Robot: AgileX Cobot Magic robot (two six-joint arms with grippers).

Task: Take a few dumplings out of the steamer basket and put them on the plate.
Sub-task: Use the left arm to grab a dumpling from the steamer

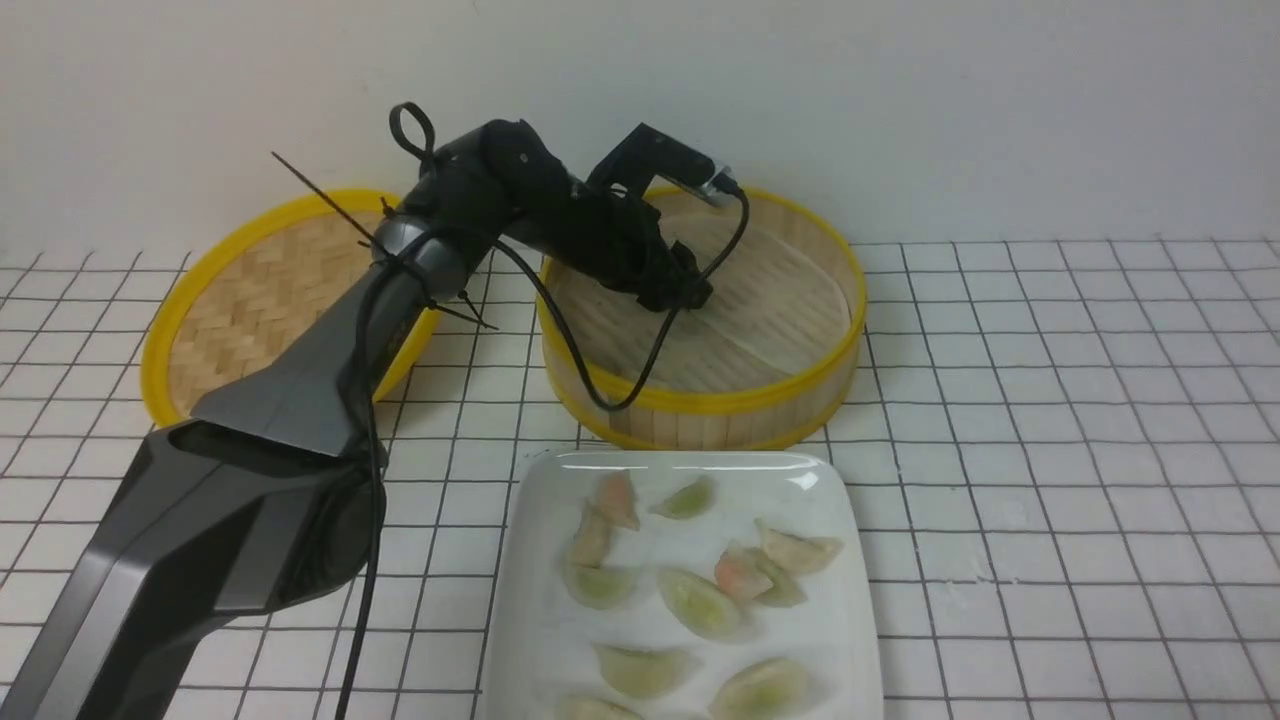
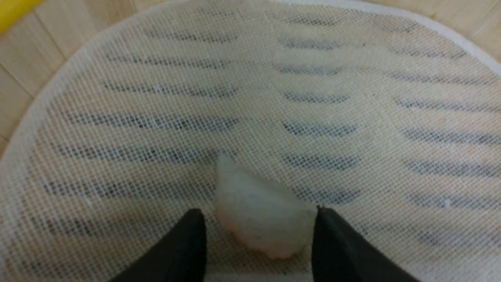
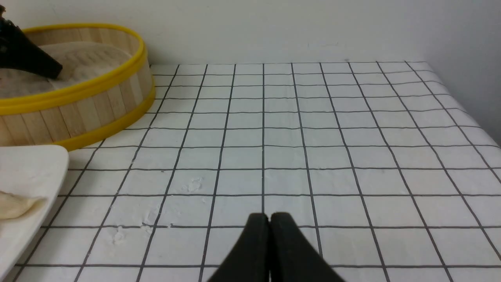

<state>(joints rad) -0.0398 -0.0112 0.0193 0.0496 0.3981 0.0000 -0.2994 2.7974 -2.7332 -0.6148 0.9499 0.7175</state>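
The steamer basket [image 1: 700, 405] stands behind the plate [image 1: 680, 462]. My left gripper [image 1: 690, 295] reaches down inside the basket. In the left wrist view my left gripper [image 2: 259, 212] is open, with its fingers on either side of one pale, pinkish dumpling [image 2: 250, 196] that lies on the ribbed liner sheet [image 2: 156, 117]. One finger is at the dumpling's tip and the other stands a little apart. Several dumplings [image 1: 700, 605] lie on the plate. My right gripper [image 3: 270, 216] is shut and empty over the grid cloth, to the right of the basket [image 3: 78, 94] and the plate [image 3: 31, 164].
The flat woven lid [image 1: 270, 290] with a yellow rim lies left of the basket, partly behind my left arm. A white wall is close behind both. The black-gridded tablecloth [image 1: 1050, 450] stretches to the right. A dumpling [image 3: 15, 203] shows on the plate's edge in the right wrist view.
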